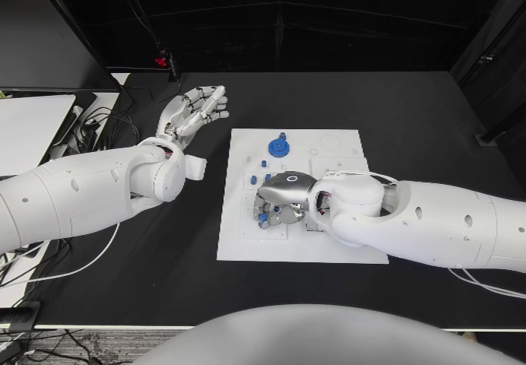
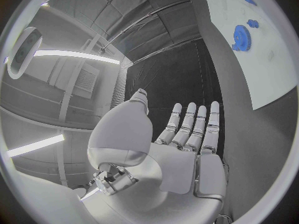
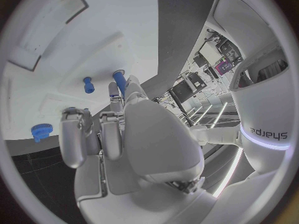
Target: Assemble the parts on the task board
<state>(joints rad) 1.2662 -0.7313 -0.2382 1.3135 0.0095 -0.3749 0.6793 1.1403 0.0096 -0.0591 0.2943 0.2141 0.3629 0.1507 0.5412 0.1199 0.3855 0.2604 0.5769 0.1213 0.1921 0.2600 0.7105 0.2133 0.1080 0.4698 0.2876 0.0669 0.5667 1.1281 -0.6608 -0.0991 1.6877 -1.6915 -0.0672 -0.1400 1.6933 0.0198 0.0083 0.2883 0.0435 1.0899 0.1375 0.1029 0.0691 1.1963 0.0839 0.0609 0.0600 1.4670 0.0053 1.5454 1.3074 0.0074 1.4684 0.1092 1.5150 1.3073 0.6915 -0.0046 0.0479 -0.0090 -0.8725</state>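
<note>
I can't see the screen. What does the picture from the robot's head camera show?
The robot's right hand reaches down onto the white task board among small blue parts; a blue gear lies farther up. The left hand hovers over the black table, fingers apart, holding nothing.

The task board (image 1: pixel 302 247) is a white, matt plate with a smooth face. The parts, including the gear (image 1: pixel 280 146) at its 12 o'clock end, look like blue, smooth plastic. The counter (image 1: pixel 416 114) is black and matt. Both arms have glossy white shells; the left hand (image 1: pixel 194 110) is white too, and the right hand (image 1: pixel 280 204) shows silvery, metallic-looking surfaces.
</note>
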